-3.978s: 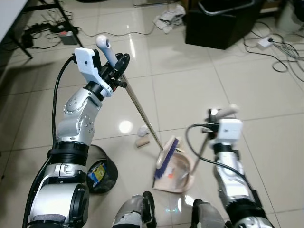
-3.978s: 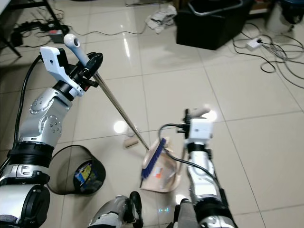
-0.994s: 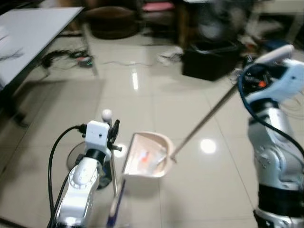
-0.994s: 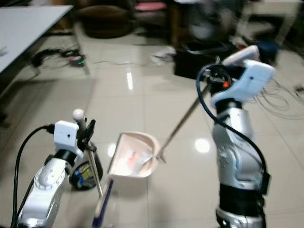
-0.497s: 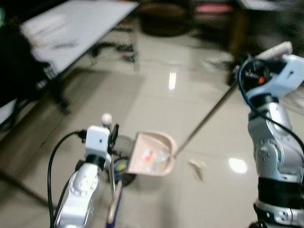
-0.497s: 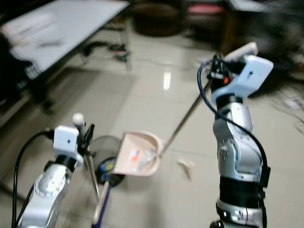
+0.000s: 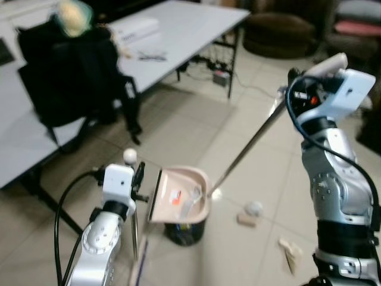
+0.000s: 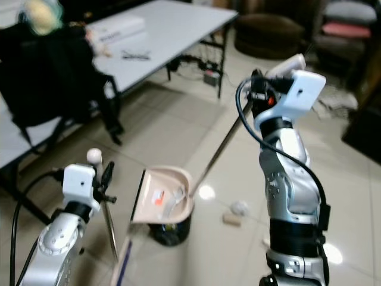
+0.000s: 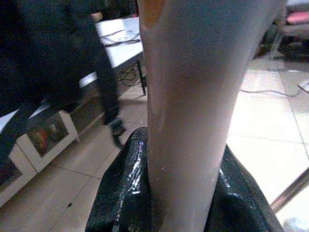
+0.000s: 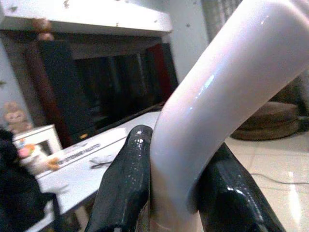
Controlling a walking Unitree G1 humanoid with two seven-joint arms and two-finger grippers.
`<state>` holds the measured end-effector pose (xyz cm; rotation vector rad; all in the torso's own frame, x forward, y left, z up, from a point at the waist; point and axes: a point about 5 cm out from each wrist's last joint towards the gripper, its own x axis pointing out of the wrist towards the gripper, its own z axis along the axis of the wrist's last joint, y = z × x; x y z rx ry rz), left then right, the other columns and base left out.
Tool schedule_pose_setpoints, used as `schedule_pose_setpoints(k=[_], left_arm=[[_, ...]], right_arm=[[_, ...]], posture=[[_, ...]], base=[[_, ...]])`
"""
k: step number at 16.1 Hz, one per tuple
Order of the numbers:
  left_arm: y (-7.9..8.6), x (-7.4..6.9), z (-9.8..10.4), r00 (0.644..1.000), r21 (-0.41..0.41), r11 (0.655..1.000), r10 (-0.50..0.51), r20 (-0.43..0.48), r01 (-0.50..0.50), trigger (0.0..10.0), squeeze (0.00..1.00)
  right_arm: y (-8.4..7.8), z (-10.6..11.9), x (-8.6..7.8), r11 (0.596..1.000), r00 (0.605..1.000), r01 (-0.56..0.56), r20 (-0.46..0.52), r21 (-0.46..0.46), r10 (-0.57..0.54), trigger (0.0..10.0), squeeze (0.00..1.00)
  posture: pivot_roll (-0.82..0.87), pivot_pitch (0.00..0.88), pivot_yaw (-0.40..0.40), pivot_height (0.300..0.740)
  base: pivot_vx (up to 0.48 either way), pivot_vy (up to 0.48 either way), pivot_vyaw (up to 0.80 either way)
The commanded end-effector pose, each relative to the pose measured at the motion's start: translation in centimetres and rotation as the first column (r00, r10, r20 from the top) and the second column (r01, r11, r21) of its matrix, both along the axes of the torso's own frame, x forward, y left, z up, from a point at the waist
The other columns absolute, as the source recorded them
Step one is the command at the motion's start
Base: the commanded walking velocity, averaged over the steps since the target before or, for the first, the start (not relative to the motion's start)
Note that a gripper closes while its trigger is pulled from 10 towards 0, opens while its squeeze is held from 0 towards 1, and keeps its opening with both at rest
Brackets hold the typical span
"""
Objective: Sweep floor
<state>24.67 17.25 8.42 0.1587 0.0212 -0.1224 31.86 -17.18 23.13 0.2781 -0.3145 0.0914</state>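
The right gripper (image 10: 171, 193) is raised at head height on the robot's right, its two black fingers (image 10: 128, 188) pinched on the white curved grip of the dustpan handle (image 7: 250, 146). That long metal rod slants down and to the left to the dustpan (image 7: 181, 196), a pale pink scoop held in the air over a small dark bin (image 7: 186, 231) on the floor. Some scraps, one with a red mark, lie inside the pan.

The left gripper (image 9: 159, 193) sits low on the robot's left, clamped around the pale grip of the broom (image 7: 134, 238). The broom's thin shaft drops from it toward the floor, just beside the dustpan's flat edge; the brush end is blurred at the bottom of the head views and hard to make out.

On the tiles to the right of the bin lie a small white ball (image 7: 255, 208), a tan scrap (image 7: 246, 220) touching or nearly touching it, and a crumpled piece of paper (image 7: 290, 253) further right, near the right arm's base.

A long white table (image 7: 178, 30) with black legs runs along the left. A black backpack with hanging straps sits on it, close to the left arm. Cables and a power strip (image 7: 221, 76) lie under the table's far end, and a dark round seat (image 7: 280, 33) stands beyond.
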Motion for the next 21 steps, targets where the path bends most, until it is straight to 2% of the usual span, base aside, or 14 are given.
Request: schedule_pose_setpoints(k=[1,8,9,10,11,13,16,17,20,21], left_arm=[[0.5,0.2,0.6,0.999,0.012,1.000,0.025,0.024,-0.025,10.0,0.00],[0.3,0.2,0.6,1.000,0.006,1.000,0.020,0.016,-0.020,10.0,0.00],[0.2,0.3,0.6,1.000,0.005,1.000,0.018,0.014,-0.019,10.0,0.00],[0.1,0.3,0.6,1.000,0.006,1.000,0.015,0.014,-0.015,10.0,0.00],[0.1,0.4,0.6,1.000,0.007,1.000,0.013,0.013,-0.013,10.0,0.00],[-0.1,0.4,0.6,1.000,0.006,1.000,0.008,0.013,-0.008,10.0,0.00],[-0.2,0.4,0.6,1.000,0.005,1.000,0.005,0.012,-0.005,10.0,0.00],[-0.2,0.4,0.6,1.000,0.004,1.000,0.005,0.011,-0.005,10.0,0.00],[-0.3,0.4,0.5,1.000,0.001,1.000,0.004,0.007,-0.004,10.0,0.00],[-0.4,0.4,0.5,1.000,0.000,1.000,0.004,0.007,-0.004,10.0,0.00]], right_arm=[[0.8,1.2,-0.2,0.999,0.997,-0.045,0.059,-0.005,0.045,10.0,0.00],[0.7,1.8,0.0,1.000,0.995,-0.015,0.097,-0.027,0.017,10.0,0.00],[0.7,2.1,0.0,0.998,0.992,-0.002,0.124,-0.066,0.011,10.0,0.00],[1.1,2.5,-0.1,0.987,0.986,0.001,0.163,-0.159,0.026,10.0,0.00],[1.3,2.6,-0.2,0.984,0.983,-0.002,0.182,-0.180,0.035,10.0,0.00],[2.6,2.8,-0.3,0.964,0.971,-0.026,0.221,-0.265,0.087,10.0,0.00],[4.0,2.6,-0.3,0.942,0.956,-0.064,0.250,-0.329,0.152,10.0,0.00],[5.0,2.6,-0.5,0.927,0.941,-0.089,0.274,-0.364,0.198,10.0,0.00],[7.5,2.3,-1.2,0.863,0.888,-0.141,0.323,-0.484,0.327,10.0,0.00],[8.8,2.2,-1.7,0.829,0.860,-0.157,0.338,-0.537,0.382,10.0,0.00]], posture=[[-0.08,0.000,0.027,0.740],[-0.08,0.000,0.025,0.740],[-0.09,0.000,0.028,0.740],[-0.09,0.000,0.029,0.740],[-0.09,0.000,0.029,0.740],[-0.09,0.000,0.029,0.740],[-0.09,0.000,0.027,0.740],[-0.09,0.000,0.027,0.740],[-0.09,0.000,0.027,0.740],[-0.08,0.000,0.026,0.740]], base=[[0.000,0.000,0.00],[0.000,0.000,0.00],[0.000,0.000,0.00],[0.000,0.000,0.00],[0.000,0.000,0.00],[0.000,0.000,0.00],[0.000,0.000,0.00],[0.000,0.000,0.00],[0.000,0.000,0.00],[0.000,0.000,0.00]])
